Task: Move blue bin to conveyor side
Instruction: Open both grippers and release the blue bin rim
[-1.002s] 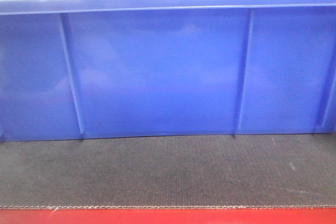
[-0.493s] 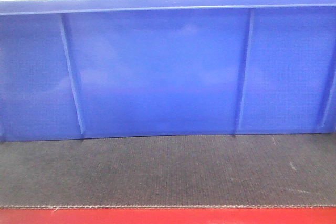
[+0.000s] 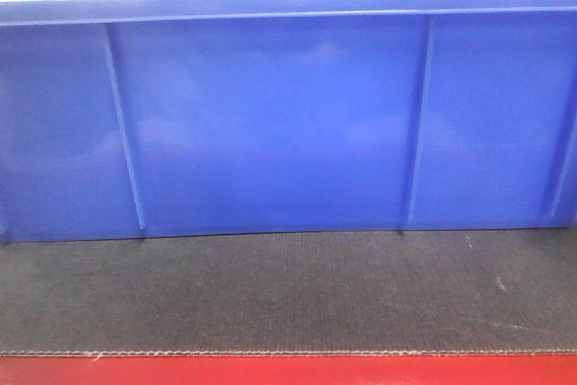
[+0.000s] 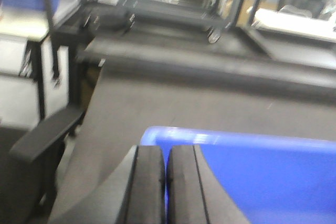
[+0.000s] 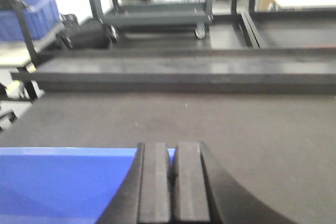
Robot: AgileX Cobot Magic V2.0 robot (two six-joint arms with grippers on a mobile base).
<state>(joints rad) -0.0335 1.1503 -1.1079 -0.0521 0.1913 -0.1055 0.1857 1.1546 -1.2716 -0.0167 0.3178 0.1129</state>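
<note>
The blue bin stands on the conveyor side's dark woven belt, and its ribbed front wall fills the front view. A strip of belt and the red edge lie in front of it. In the left wrist view my left gripper is shut at the blue bin's left end, with a thin blue sliver between its pads. In the right wrist view my right gripper is shut at the bin's right end, with blue showing at the top of the narrow gap.
Grey belt stretches beyond the bin to a raised dark rail. Behind it stand a wheeled metal rack and another blue crate on a stand. A black padded arm sticks out left of the belt.
The bin's lower edge sits a touch higher in the front view and the reflections on its wall have shifted. Otherwise nothing has moved.
</note>
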